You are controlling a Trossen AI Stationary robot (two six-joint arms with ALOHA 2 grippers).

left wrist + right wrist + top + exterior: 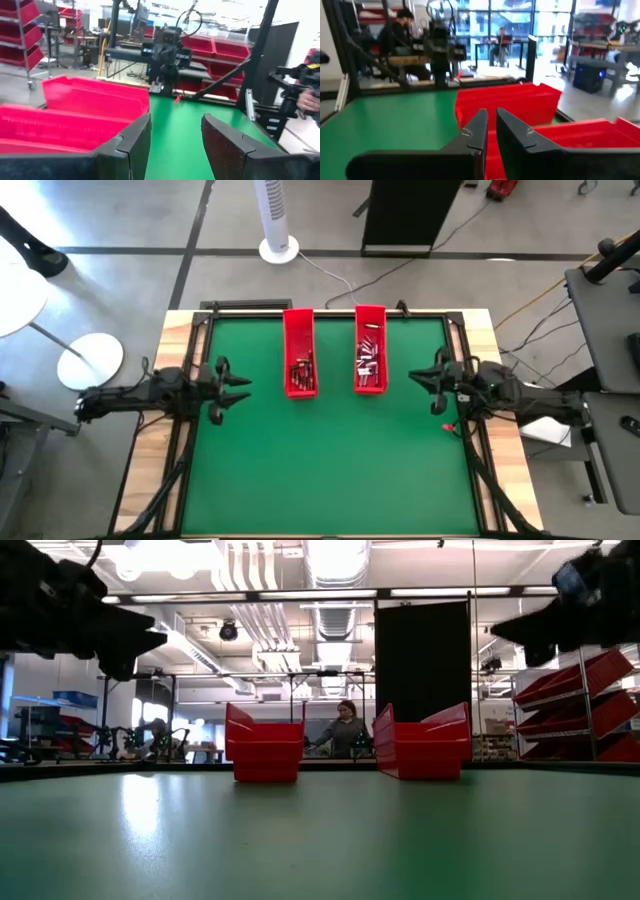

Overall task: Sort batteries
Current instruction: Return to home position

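1. Left gripper (232, 387): fingers (131, 145) part open with nothing between them; green shows through the gap.
2. Right gripper (428, 380): its fingers are close to pressed together, with only a thin slit between them and nothing pinched.
3. Both grippers hang above the surface (320, 470), not touching it. The low view shows them up in the top corners with open air beneath.
4. The left gripper is over the left side of the green and the right gripper over the right side. Each points inward toward the trays.
5. Left tray (299, 352) and right tray (370, 348) lie side by side at the far middle, long sides parallel. A strip of green separates them, so they do not touch. Their far ends sit near the back edge.
6. Dark batteries (302, 372), some reddish, are bunched at the near end of the left tray. Silvery batteries (370, 358) are scattered along the right tray.
7. Clearance: a band of green runs between each gripper and the outer long side of the nearest tray. A wide stretch of green runs from the trays' near ends to the front edge.
8. Edges: a wooden border (150, 450) frames the green on both sides, and each arm reaches in across it.
9. A person (345, 727) is in the room beyond the back edge, well apart from both arms.
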